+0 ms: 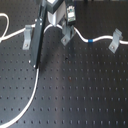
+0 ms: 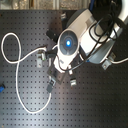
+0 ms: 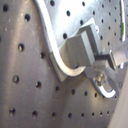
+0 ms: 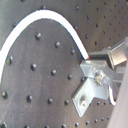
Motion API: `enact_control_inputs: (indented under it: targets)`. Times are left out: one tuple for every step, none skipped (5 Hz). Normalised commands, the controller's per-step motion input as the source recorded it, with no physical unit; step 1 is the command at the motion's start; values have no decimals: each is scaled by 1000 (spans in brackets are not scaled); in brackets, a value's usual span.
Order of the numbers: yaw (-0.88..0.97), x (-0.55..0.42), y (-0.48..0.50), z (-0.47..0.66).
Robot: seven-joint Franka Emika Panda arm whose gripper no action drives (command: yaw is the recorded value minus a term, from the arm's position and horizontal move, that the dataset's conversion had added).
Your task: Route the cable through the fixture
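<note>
The cable (image 1: 37, 82) is seen running lengthwise across the black perforated board (image 1: 85, 95) in the first exterior view — sweeping up from the first exterior view's lower left, passing behind the gripper (image 1: 68, 31), then carrying on past a blue band (image 1: 90, 40) toward the first exterior view's right. The fixture (image 1: 66, 36) is being shown just under the gripper, its plate slanted, with the cable at it. In the second exterior view, the cable (image 2: 12, 65) is laid in a wide loop, and the gripper is being hidden by the arm's round body (image 2: 67, 42). In the first wrist view the cord (image 3: 55, 47) is curving around a grey block (image 3: 80, 47); whether the jaws are closed on it cannot be told.
</note>
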Motion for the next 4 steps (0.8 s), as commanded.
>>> enact_control_inputs:
  targets:
    - [-269,323,-481,-156]
    - [-211,402,-441,-450]
    - [0,304,-345,-511]
    - [317,209,-255,-388]
